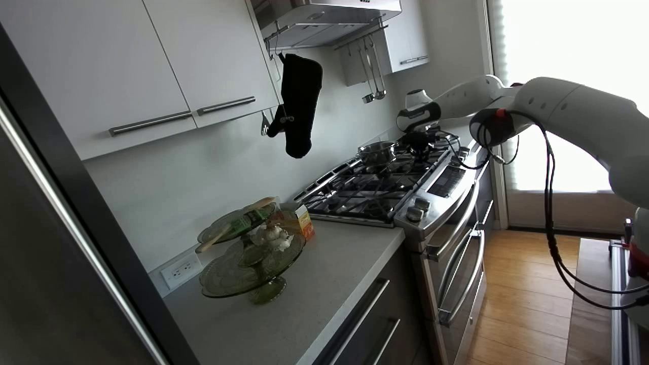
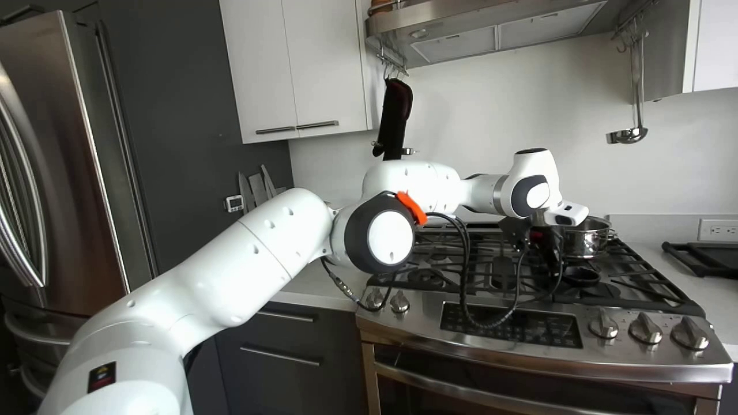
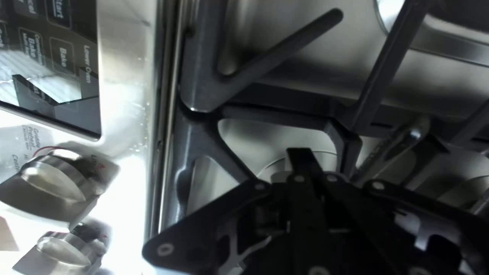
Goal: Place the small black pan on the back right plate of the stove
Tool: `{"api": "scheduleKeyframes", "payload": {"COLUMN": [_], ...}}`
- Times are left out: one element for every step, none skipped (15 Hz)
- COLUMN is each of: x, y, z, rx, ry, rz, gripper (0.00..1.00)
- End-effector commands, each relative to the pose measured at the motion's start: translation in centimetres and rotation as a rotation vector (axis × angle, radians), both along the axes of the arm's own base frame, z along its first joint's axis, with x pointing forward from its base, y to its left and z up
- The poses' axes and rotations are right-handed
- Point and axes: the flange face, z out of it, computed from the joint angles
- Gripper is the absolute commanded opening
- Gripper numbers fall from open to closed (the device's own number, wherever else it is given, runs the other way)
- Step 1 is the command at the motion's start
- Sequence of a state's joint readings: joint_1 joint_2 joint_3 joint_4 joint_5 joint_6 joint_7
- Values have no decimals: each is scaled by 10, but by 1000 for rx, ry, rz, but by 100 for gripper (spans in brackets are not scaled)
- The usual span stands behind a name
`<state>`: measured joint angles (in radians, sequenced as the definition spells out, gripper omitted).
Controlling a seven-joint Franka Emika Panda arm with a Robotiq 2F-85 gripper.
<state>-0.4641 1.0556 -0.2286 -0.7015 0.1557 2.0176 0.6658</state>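
Note:
The small black pan (image 2: 581, 277) is over the front right part of the stove (image 2: 461, 297) in an exterior view. I cannot tell whether it touches the grate. My gripper (image 2: 554, 268) points down just left of the pan. In the wrist view, nothing shows between the fingertips of my gripper (image 3: 301, 181), which looks shut. The pan's bowl is hidden there behind the gripper. My gripper (image 1: 420, 144) is a dark shape over the stove (image 1: 365, 195) in an exterior view, where the pan cannot be made out.
A grey steel pot (image 2: 585, 241) stands on the back right grate, close behind the gripper; it also shows in an exterior view (image 1: 377, 153). Front knobs (image 2: 646, 328) line the stove. Ladles (image 2: 628, 135) and an oven mitt (image 1: 301, 104) hang below the hood (image 1: 329, 23).

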Motion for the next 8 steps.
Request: {"api": "scheduleKeyframes", "payload": {"x": [3, 4, 4, 5, 5, 5, 5, 4], "y": [-8, -8, -8, -9, -10, -11, -12, -14], "z": [-6, -7, -8, -8, -9, -9, -9, -8], "rx": [-6, -8, -11, -15, -15, -17, -19, -19], "ry": [-46, -49, -54, -60, -65, -71, -76, -83], "rz": [-58, -71, -84, -95, -105, -118, -126, -138], "gripper": [0, 0, 0, 0, 0, 0, 0, 0]}}
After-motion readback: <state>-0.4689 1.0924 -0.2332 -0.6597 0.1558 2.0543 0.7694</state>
